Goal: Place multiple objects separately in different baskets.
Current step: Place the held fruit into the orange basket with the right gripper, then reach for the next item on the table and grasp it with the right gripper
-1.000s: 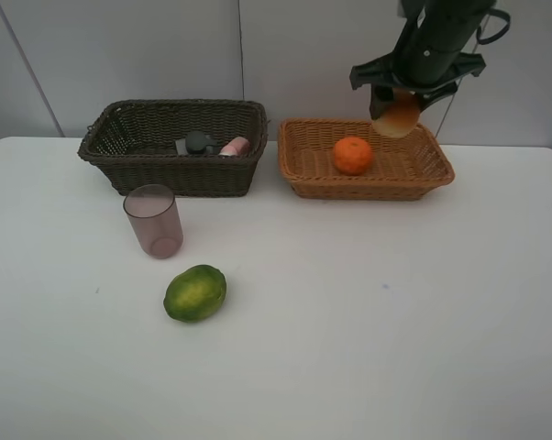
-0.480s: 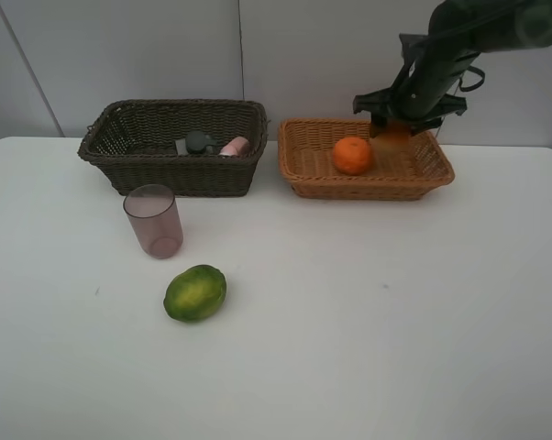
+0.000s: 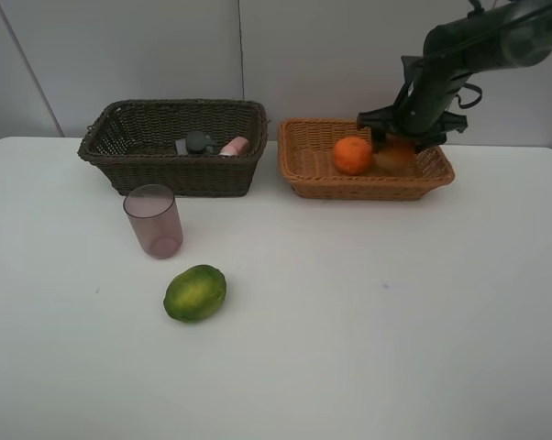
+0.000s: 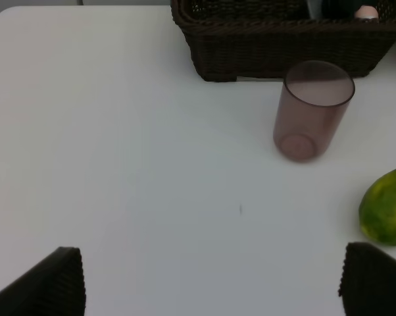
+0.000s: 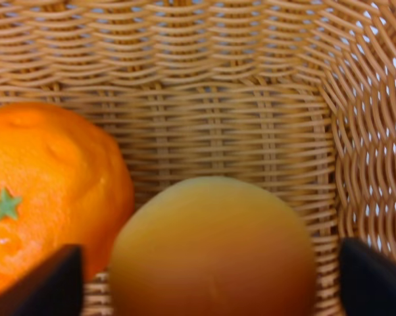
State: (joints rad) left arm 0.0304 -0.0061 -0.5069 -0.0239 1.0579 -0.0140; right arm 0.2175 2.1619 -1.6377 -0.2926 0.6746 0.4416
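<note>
lowered into tan basket [image 3: 305,183], right gripper [image 3: 397,139] stands released around half-hidden red-orange fruit [image 5: 211,250].

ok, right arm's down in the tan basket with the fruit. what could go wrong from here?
1. The right gripper sits low inside the light basket; a sideways exit could snag the woven wall and drag it.
2. The red-orange fruit, between the open jaws, lies close beside the orange; a crooked lift could nudge either.
3. The upright cup and green fruit are near each other; grabbing one might knock the other.
</note>
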